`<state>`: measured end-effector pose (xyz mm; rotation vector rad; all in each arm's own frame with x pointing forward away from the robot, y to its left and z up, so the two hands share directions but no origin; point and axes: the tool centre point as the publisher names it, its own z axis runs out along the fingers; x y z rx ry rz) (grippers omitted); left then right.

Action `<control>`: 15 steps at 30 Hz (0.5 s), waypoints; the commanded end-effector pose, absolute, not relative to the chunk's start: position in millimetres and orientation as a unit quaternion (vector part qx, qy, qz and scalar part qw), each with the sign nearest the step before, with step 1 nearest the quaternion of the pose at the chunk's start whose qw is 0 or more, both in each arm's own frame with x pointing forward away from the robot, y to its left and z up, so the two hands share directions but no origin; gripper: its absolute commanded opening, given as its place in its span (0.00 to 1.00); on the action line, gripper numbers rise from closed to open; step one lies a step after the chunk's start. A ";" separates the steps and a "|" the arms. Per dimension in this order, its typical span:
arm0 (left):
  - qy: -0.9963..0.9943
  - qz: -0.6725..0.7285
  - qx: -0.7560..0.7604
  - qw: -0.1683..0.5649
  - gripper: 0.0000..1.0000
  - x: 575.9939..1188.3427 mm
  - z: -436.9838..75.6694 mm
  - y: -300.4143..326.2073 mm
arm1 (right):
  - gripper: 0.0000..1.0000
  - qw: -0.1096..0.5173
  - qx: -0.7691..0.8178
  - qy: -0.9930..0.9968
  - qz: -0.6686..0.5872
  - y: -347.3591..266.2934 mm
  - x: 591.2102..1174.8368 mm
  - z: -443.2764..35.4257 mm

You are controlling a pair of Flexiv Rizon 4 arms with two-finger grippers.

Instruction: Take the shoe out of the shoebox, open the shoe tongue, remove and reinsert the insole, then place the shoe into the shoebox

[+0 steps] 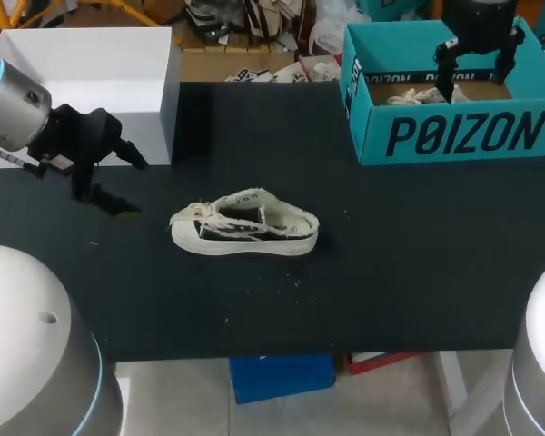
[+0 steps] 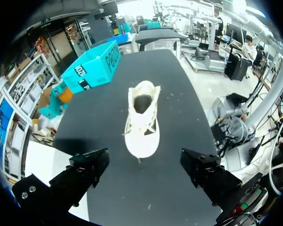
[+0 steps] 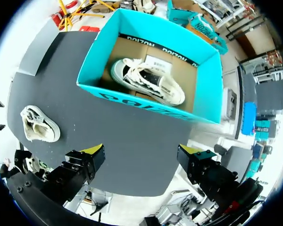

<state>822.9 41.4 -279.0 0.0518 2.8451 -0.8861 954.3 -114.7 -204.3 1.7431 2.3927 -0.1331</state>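
Near the worktop's left edge the left gripper (image 2: 144, 160) gapes wide and empty, pointing at the shoe (image 1: 245, 222) — upright on its sole mid-worktop, toe leftward — while at the far right corner the right gripper (image 3: 140, 157) hangs wide, empty, above the teal shoebox (image 1: 454, 136) holding a second shoe (image 3: 148, 80).

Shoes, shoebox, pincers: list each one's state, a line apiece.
Shoebox: open, no lid on.
Loose shoe: upright on its sole, outside the shoebox.
Second shoe: lying inside the shoebox.
Left pincer: open, empty.
Right pincer: open, empty.
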 end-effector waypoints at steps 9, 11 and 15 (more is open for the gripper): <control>0.951 -0.296 0.018 0.082 1.00 822.1 -279.2 42.0 | 1.00 0.158 0.053 0.982 0.092 -39.9 868.7 -192.2; 0.951 -0.296 0.018 0.082 1.00 822.1 -279.2 42.0 | 1.00 0.158 0.053 0.982 0.092 -39.9 868.7 -192.2; 0.951 -0.296 0.018 0.082 1.00 822.1 -279.2 42.0 | 1.00 0.158 0.053 0.982 0.092 -39.9 868.7 -192.2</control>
